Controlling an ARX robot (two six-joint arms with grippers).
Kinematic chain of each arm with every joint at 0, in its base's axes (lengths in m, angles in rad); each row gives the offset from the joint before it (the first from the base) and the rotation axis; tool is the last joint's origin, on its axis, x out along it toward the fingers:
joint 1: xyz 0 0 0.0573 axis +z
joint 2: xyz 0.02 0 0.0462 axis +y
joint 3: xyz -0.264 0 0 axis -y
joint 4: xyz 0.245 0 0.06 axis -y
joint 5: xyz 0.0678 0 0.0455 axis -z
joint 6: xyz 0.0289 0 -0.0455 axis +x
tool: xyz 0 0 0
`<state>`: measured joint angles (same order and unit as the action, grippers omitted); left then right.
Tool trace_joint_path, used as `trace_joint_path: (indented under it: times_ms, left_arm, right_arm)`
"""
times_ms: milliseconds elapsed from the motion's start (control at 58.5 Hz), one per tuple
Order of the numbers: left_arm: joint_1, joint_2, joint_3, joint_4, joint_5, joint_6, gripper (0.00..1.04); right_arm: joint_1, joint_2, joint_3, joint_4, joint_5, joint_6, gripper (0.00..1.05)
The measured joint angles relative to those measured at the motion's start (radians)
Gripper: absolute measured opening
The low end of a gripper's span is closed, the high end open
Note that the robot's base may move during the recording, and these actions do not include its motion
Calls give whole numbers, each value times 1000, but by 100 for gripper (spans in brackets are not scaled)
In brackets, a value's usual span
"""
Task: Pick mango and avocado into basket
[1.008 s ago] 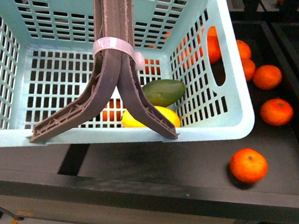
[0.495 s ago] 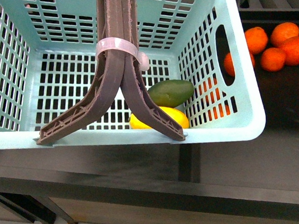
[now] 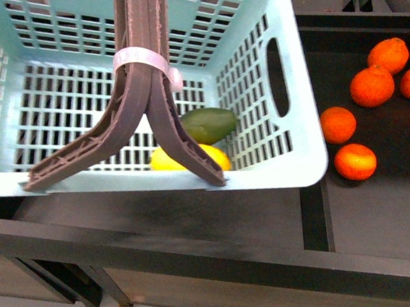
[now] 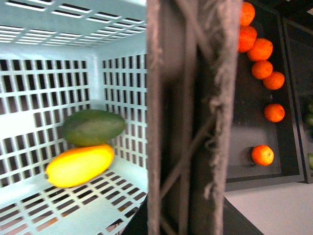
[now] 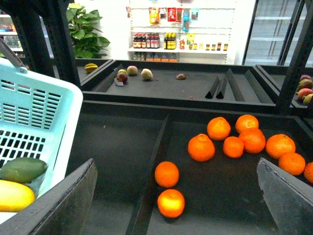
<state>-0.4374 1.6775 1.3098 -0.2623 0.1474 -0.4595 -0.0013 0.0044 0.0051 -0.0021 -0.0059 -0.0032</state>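
Inside the basket [image 3: 298,101], mango [image 3: 163,159] touches avocado [image 3: 209,123] — beside open right end effector [image 5: 176,196].

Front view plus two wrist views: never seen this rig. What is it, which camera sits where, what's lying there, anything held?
It is a robot with two arms. The front view comes from a camera on its body, and the other two come from a camera on each wrist. The pale teal basket holds the yellow mango and the green avocado, touching, near one wall. Its brown-grey handles stand up, bound by a white tie, and fill the left wrist view; the left hand itself shows only at the bottom. The right hand is open and empty above a dark shelf with loose oranges beside the basket.
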Motion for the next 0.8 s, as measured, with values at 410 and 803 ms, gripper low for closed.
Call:
trace_joint_path:
  times_ms: [410,803]
  left_arm:
    - [-15,0,0,0,11,-10,6]
    - [-13,105,-27,369,-200,95,6]
  right_arm:
    - [0,0,0,0,0,0,97]
    - [0,0,0,0,-2,0,97]
